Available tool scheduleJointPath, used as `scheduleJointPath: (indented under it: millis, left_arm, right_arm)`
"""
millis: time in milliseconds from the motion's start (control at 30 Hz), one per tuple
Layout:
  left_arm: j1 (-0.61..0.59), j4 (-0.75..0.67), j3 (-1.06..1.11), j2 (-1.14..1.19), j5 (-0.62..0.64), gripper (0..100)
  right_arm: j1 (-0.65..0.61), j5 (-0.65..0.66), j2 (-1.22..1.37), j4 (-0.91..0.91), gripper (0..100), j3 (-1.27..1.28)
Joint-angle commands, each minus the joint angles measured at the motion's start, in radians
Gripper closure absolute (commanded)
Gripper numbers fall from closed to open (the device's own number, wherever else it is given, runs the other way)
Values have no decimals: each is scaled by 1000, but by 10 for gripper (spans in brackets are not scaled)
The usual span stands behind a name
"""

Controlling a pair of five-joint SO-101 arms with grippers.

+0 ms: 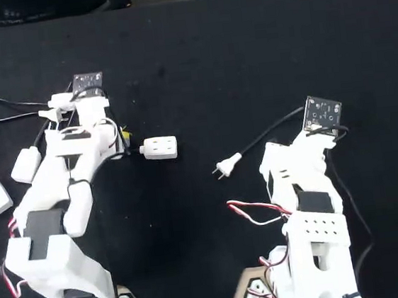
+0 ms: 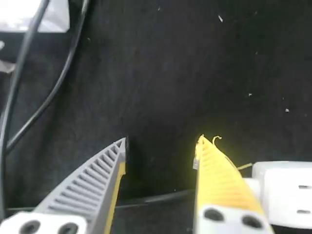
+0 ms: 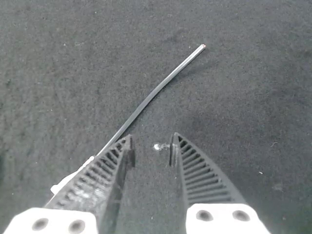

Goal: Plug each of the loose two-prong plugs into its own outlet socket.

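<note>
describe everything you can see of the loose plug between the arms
The plug is small and white, plastic by its look, with two thin prongs pointing away from its black cord, which curves off to the right arm. It lies flat on the black cloth, unplugged, apart from the socket, and nothing but the cloth touches its head.

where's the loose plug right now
In the high view the plug lies on the black table near the middle, between the white outlet socket and the right arm, its cord running toward that arm.
</note>
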Motion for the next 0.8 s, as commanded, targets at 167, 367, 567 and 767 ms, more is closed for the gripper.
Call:
scheduleJointPath:
  millis: [167, 367, 567, 767]
  left_arm:
    - [-104, 365, -171, 5, -72, 777]
    - [-185, 359, -177, -38, -126, 777]
    - [-44, 359, -232, -114, -74, 777]
    - [130, 256, -242, -94, 37, 776]
  right_arm:
    - [9, -6, -27, -26, 877, -62]
    - [9, -6, -27, -26, 877, -62]
    - [12, -6, -27, -26, 877, -62]
    - [35, -6, -27, -26, 877, -62]
